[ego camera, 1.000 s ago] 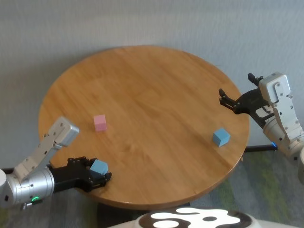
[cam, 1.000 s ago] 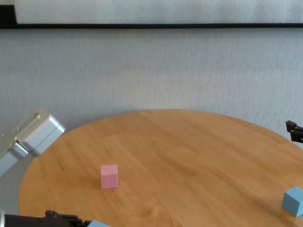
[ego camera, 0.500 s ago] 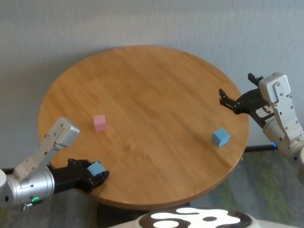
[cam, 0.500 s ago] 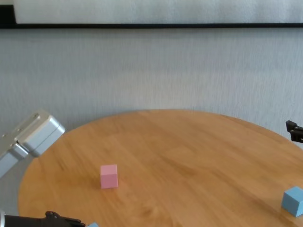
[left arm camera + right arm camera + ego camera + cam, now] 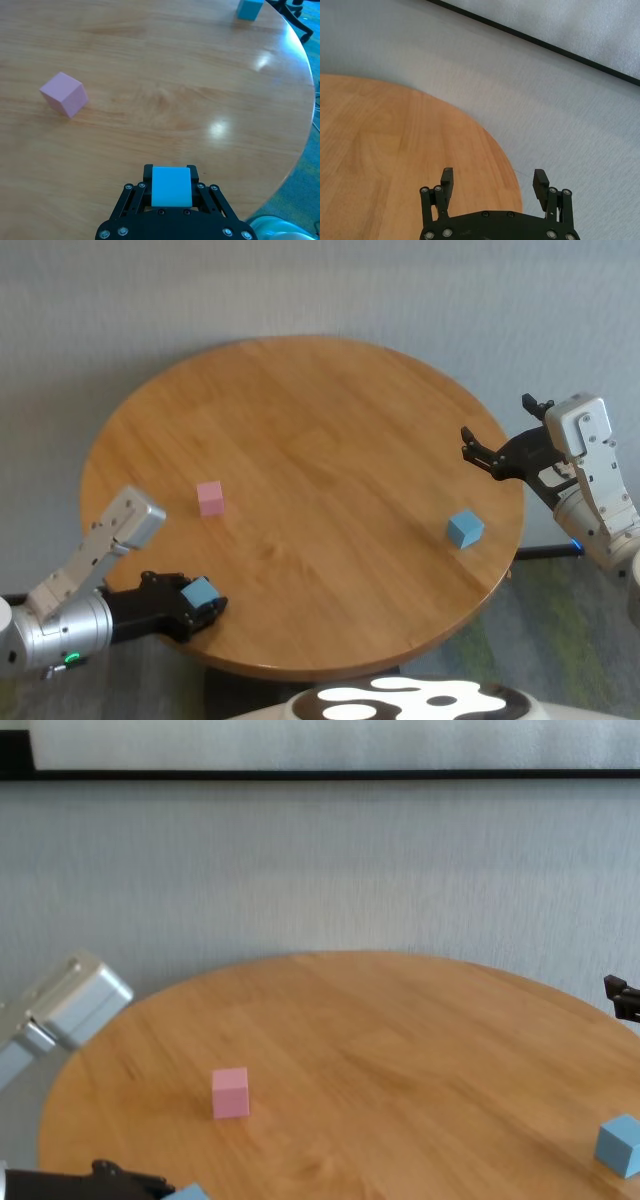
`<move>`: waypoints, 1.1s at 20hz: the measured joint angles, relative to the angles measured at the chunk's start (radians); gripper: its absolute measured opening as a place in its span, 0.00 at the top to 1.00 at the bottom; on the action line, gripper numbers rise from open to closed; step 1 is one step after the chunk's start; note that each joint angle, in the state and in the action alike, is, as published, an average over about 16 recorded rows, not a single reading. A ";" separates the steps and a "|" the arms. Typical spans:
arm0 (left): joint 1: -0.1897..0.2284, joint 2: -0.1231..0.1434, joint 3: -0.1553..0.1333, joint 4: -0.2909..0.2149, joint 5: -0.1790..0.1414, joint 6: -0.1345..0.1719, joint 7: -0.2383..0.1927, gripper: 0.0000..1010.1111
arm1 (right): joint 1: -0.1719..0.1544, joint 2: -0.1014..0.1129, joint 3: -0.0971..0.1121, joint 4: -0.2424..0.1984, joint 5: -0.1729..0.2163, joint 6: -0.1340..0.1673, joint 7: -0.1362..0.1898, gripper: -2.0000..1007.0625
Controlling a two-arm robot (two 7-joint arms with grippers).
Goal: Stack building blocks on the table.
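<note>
My left gripper point(image 5: 200, 602) point(image 5: 171, 186) is shut on a light blue block point(image 5: 201, 592) point(image 5: 171, 186) at the near left edge of the round wooden table point(image 5: 330, 430). Only a corner of that block point(image 5: 188, 1192) shows in the chest view. A pink block point(image 5: 210, 497) point(image 5: 64, 94) point(image 5: 230, 1092) sits on the table a little farther in. A second light blue block point(image 5: 465, 529) point(image 5: 249, 8) point(image 5: 618, 1144) rests near the right edge. My right gripper point(image 5: 470, 450) point(image 5: 492, 181) hangs open over the right rim, beyond that block, with nothing between its fingers.
The grey floor and a grey wall surround the table point(image 5: 400, 1050). The white wrist housing of my left arm point(image 5: 122, 524) point(image 5: 72, 1002) stands up at the table's left side. My white body point(image 5: 410, 702) sits just below the near edge.
My left gripper closed on the light blue block and drew back slightly toward the table's near left edge. The right arm and the other two blocks stayed put.
</note>
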 joint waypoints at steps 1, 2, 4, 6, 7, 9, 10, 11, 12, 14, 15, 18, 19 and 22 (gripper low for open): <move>-0.001 0.000 -0.001 0.000 0.001 -0.004 0.000 0.60 | 0.000 0.000 0.000 0.000 0.000 0.000 0.000 0.00; -0.002 0.001 -0.002 0.001 0.002 -0.009 0.000 0.60 | 0.000 0.000 0.000 0.000 0.000 0.000 0.000 0.00; -0.006 0.001 -0.004 0.001 0.005 -0.018 -0.001 0.60 | 0.000 0.000 0.000 0.000 0.000 0.000 0.000 0.00; -0.012 0.002 -0.005 0.001 0.009 -0.026 -0.004 0.60 | 0.000 0.000 0.000 0.000 0.000 0.000 0.000 0.00; -0.016 0.002 -0.005 0.001 0.011 -0.031 -0.007 0.60 | 0.000 0.000 0.000 0.000 0.000 0.000 0.000 0.00; -0.026 0.001 -0.003 0.003 0.016 -0.039 -0.015 0.60 | 0.000 0.000 0.000 0.000 0.000 0.000 0.000 0.00; -0.033 0.000 -0.001 0.005 0.018 -0.043 -0.020 0.60 | 0.000 0.000 0.000 0.000 0.000 0.000 0.000 0.00; -0.041 -0.002 0.002 0.009 0.021 -0.048 -0.026 0.60 | 0.000 0.000 0.000 0.000 0.000 0.000 0.000 0.00; -0.049 -0.004 0.005 0.013 0.025 -0.052 -0.032 0.60 | 0.000 0.000 0.000 0.000 0.000 0.000 0.000 0.00; -0.069 -0.010 0.015 0.026 0.032 -0.062 -0.046 0.60 | 0.000 0.000 0.000 0.000 0.000 0.000 0.000 0.00; -0.081 -0.015 0.021 0.035 0.036 -0.068 -0.055 0.60 | 0.000 0.000 0.000 0.000 0.000 0.000 0.000 0.00; -0.120 -0.033 0.044 0.067 0.049 -0.085 -0.083 0.60 | 0.000 0.000 0.000 0.000 0.000 0.000 0.000 0.00; -0.134 -0.041 0.052 0.079 0.053 -0.091 -0.092 0.60 | 0.000 0.000 0.000 0.000 0.000 0.000 0.000 0.00; -0.176 -0.066 0.080 0.119 0.063 -0.110 -0.122 0.60 | 0.000 0.000 0.000 0.000 0.000 0.000 0.000 0.00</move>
